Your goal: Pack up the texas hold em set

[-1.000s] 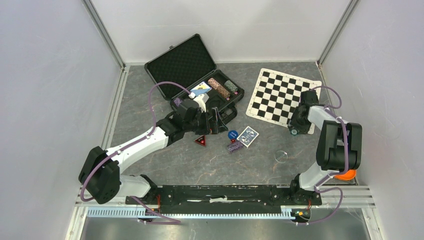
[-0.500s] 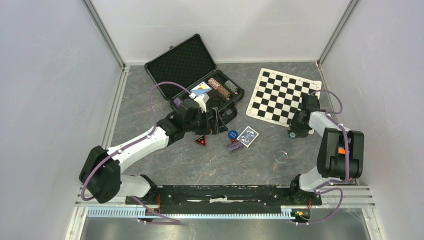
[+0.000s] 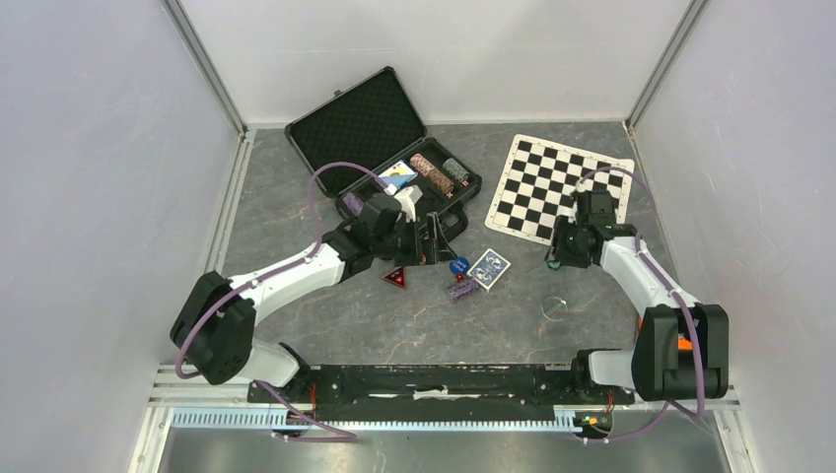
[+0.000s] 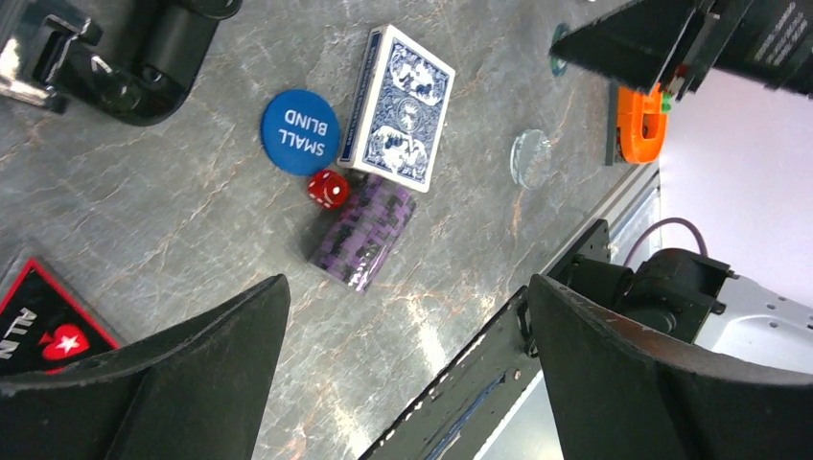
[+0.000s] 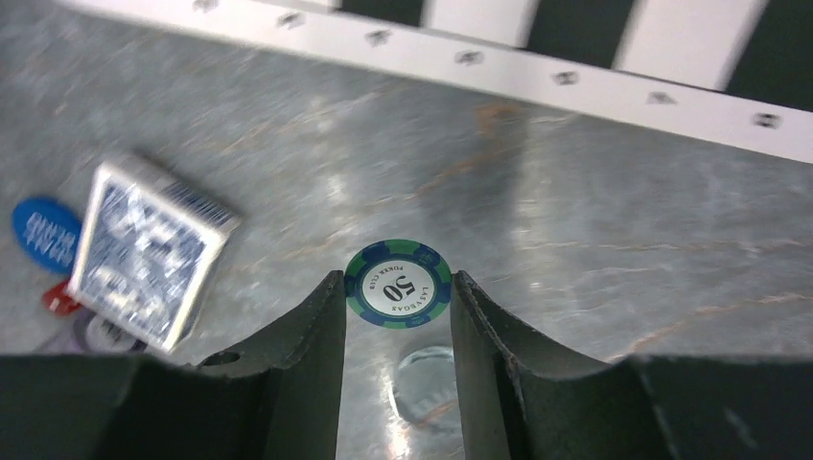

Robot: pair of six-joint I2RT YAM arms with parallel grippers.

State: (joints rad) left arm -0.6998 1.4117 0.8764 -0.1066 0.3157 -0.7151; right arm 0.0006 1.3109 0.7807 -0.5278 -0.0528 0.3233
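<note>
The black briefcase (image 3: 357,120) lies open at the back, with chip stacks (image 3: 432,170) and a blue, white and yellow card or booklet in its foam. On the table lie a blue button (image 4: 300,131), a card deck (image 4: 396,107), a red die (image 4: 328,189) and a purple chip stack (image 4: 362,231). My left gripper (image 3: 441,241) is open and empty, hovering just left of these pieces. My right gripper (image 5: 398,287) is shut on a green-and-blue "50" chip (image 5: 398,283), held above the table right of the deck (image 3: 489,268).
The checkered chess mat (image 3: 562,187) lies at the back right. A clear disc (image 3: 554,306) lies under the right gripper's side. A black-red triangular plaque (image 3: 396,277) lies below the left gripper. An orange object (image 3: 680,344) sits by the right arm's base.
My right gripper has moved left off the chess mat's edge toward the table's middle, carrying the chip. My left gripper has shifted slightly right.
</note>
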